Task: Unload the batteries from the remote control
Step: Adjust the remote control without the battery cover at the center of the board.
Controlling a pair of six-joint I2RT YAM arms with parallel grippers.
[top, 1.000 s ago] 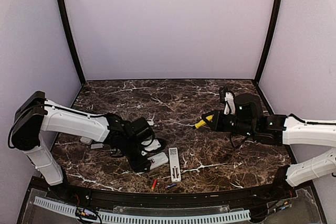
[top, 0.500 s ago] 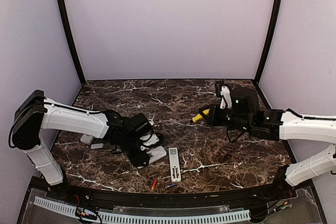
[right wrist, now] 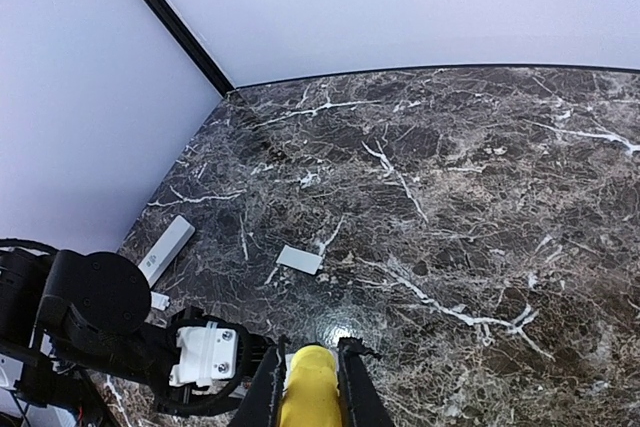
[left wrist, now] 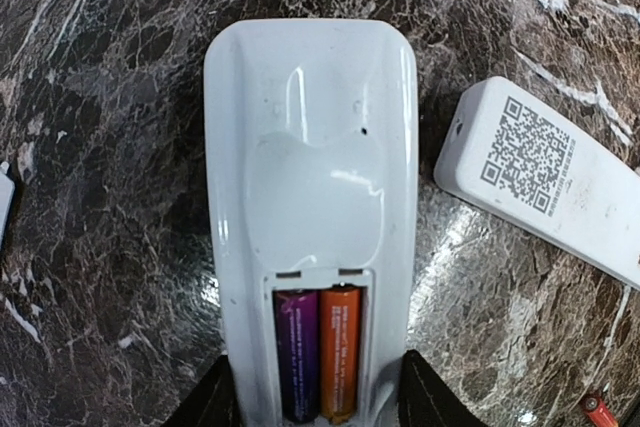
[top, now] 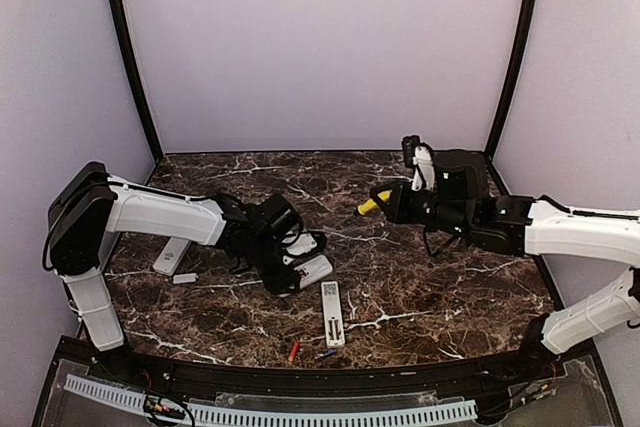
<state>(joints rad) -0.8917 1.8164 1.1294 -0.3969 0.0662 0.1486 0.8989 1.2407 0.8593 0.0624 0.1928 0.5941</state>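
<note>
Left of the table's (top: 400,277) middle, the left gripper (top: 296,267) is clamped on a white remote (top: 312,268), its fingers (left wrist: 212,399) pressed against the two long sides at one end. Whether this remote rests on the marble or is lifted off it, I cannot tell. It is turned back-up with its cover off, and in the open bay the batteries (left wrist: 318,352) sit side by side, touching, one purple and one orange. Just beside it, toward the near edge, a second remote (top: 331,312) lies flat with a QR label facing up, and the two remotes are close but apart. At the near edge an orange-red cell (top: 293,350) and a blue cell (top: 325,354) lie loose on the marble, near each other and just short of the second remote's near end. By the left edge lies a third remote (top: 172,253), with a small white plate (top: 184,277) just beside it. A second plate (right wrist: 300,259) lies near the left gripper, on its far side. Toward the far right corner the right gripper (top: 385,203) hangs above the table, jaws closed on a screwdriver (top: 368,207) whose yellow handle sticks out toward the left edge.
</note>
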